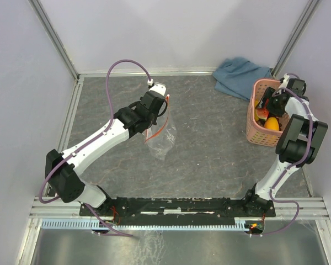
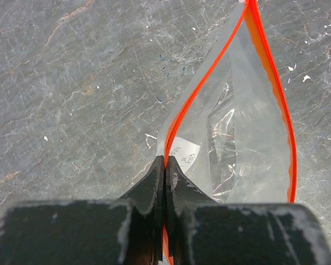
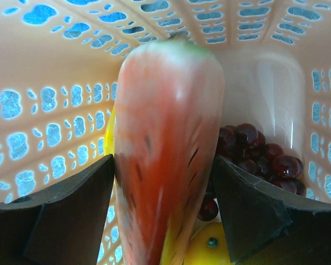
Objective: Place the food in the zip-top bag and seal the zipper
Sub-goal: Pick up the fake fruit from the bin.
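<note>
At centre-left, the left tool (image 1: 161,105), pressed together, is pinching the bag (image 1: 163,141) by its zipper (image 2: 179,118); the film is looking thin, limp, slippery, so that strip is probably the firmest hold; at right, inside the basket (image 1: 254,130), the right tool (image 3: 164,160) is straddling the wedge (image 3: 165,99); whether it is gripping I cannot tell; the wedge is probably light, hard, smooth.

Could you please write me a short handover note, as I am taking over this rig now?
Left hand: shut on the zipper, holding the zip-top bag up, mouth open.
Right hand: inside the pink basket, fingers either side of the watermelon wedge; grip uncertain.
Grapes and orange fruit lie in the basket.
Done: bag held open; no food in it.
Left: move all fruit into the bag, seal the zipper.
</note>
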Robot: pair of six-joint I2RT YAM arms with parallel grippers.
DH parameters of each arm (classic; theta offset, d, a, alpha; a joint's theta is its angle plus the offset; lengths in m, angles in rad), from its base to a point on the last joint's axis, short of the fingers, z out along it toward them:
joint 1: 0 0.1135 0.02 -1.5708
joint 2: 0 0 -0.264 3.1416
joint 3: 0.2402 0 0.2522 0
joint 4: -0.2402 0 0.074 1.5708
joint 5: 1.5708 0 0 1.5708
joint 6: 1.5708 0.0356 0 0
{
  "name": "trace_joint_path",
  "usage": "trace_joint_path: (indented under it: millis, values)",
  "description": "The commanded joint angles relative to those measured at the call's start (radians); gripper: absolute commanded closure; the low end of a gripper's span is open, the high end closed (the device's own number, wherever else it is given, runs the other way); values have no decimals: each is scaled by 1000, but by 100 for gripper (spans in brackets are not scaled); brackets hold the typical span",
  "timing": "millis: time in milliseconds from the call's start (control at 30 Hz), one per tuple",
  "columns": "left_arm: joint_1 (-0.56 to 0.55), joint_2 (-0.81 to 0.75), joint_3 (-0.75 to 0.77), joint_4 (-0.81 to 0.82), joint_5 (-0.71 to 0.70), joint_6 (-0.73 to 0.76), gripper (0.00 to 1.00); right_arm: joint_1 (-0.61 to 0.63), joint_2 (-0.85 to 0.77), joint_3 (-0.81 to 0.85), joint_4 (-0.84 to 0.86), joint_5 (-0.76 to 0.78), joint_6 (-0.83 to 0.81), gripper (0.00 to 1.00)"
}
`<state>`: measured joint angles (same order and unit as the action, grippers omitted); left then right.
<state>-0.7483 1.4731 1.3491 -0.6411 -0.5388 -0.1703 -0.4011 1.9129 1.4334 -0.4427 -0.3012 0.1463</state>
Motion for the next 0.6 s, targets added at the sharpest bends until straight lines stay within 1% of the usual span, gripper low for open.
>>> trace_joint_path:
  millis: [0,200,433,500,567]
  values:
    - [-3,0,48,15,13,18,97,5,9,-6,3,28,7,20]
    - [-3,1,48,14,15,21,97,4,29,5,9,39,9,22]
    - [-2,8,49,11,19,20,97,5,49,-1,24,11,14,21]
    - [-2,11,51,10,20,20,97,5,46,-1,24,9,17,24]
    - [-3,11,52,10,23,20,97,4,36,-2,25,6,24,29]
